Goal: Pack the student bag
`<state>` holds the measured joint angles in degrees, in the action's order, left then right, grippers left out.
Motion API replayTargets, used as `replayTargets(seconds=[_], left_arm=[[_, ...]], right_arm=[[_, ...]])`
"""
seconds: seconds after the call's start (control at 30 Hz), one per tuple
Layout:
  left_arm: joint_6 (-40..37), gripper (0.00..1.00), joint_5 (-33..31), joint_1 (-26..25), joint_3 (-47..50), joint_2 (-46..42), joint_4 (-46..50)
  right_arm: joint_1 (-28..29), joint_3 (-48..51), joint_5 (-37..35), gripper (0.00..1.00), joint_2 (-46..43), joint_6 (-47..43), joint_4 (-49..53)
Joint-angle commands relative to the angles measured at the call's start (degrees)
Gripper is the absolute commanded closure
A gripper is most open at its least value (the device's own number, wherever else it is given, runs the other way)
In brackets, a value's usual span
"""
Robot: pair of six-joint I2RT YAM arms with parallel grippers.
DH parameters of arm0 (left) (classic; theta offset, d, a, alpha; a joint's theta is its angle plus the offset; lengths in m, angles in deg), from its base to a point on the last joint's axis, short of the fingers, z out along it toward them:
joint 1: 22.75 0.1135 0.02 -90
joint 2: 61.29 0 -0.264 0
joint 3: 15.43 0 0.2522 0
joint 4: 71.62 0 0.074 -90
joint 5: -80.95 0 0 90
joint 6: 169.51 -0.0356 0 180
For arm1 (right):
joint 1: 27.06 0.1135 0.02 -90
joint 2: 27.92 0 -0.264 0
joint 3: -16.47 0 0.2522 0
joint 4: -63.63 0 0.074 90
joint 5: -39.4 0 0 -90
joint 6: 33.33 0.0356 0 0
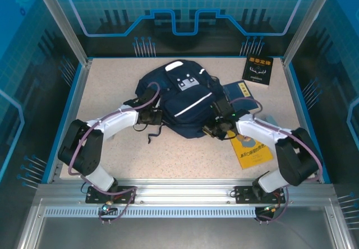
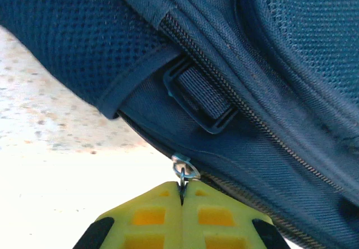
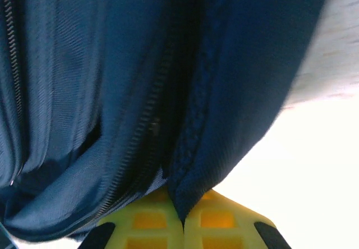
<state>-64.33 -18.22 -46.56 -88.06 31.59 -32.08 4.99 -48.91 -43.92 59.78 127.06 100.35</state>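
My left tool (image 1: 150,116) sits against the left edge of the bag (image 1: 182,100), which lies mid-worktop (image 1: 112,81) between my 2 tools. On the left wrist camera, its fingers are pressed fully together on the metal zip pull (image 2: 184,170) at the bag's seam. My right tool (image 1: 216,127) is at the bag's near right corner, closed tight, pinching a fold of the bag's fabric beside a zipper line.
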Motion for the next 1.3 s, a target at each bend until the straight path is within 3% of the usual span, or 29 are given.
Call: replayTargets(seconds=[0.0, 0.13, 0.2, 0.27, 0.37, 0.43, 0.53, 0.67, 0.87, 1.03, 1.13, 1.27], left_arm=[[3.6, 1.0, -4.7, 2.7, -4.0, 1.0, 0.9], [9.4, 0.77, -8.4, 5.4, -6.6, 0.7, 3.8], [13.1, 0.57, -8.8, 5.8, -7.2, -1.5, 5.6], [15.7, 0.43, -9.1, 5.9, -6.1, -4.2, 5.0], [18.8, 0.3, -10.2, 6.2, -5.7, -7.2, 6.3], [19.6, 0.26, -9.9, 6.4, -6.3, -8.5, 7.8], [19.4, 0.2, -9.4, 6.4, -6.2, -11.0, 9.0], [19.0, 0.1, -8.3, 6.4, -3.5, -15.3, 8.4], [17.5, 0.01, -5.1, 6.5, 0.8, -21.5, 8.4], [16.8, 0.01, -1.2, 6.5, 5.1, -25.9, 7.9], [17.6, 0.01, 1.9, 6.5, 7.3, -27.4, 5.8], [19.3, 0.01, 2.0, 6.5, 7.5, -27.4, 6.7]], right_arm=[[4.2, -5.8, 5.7, 0.96, 4.2, -1.7, -6.5], [7.3, -12.2, 7.5, 0.89, 10.1, -0.4, -9.0], [8.0, -16.3, 9.7, 0.8, 14.1, 0.2, -10.7], [8.4, -20.6, 12.3, 0.78, 17.8, 0.1, -12.0], [9.1, -26.1, 14.1, 0.72, 21.4, -1.7, -11.3], [9.4, -28.6, 14.1, 0.68, 21.9, -3.8, -8.3], [9.8, -29.0, 11.3, 0.49, 19.2, -8.1, -3.4], [9.7, -28.1, 0.5, 0.32, 13.2, -17.6, 6.6], [2.2, -17.0, -11.4, 0.21, 2.6, -25.9, 14.7], [-7.8, -8.0, -9.3, 0.15, -3.1, -28.4, 15.1], [-10.2, -5.4, -11.4, 0.01, -4.3, -28.8, 16.0], [-14.7, -2.0, -11.9, 0.01, -3.2, -30.2, 15.9]])
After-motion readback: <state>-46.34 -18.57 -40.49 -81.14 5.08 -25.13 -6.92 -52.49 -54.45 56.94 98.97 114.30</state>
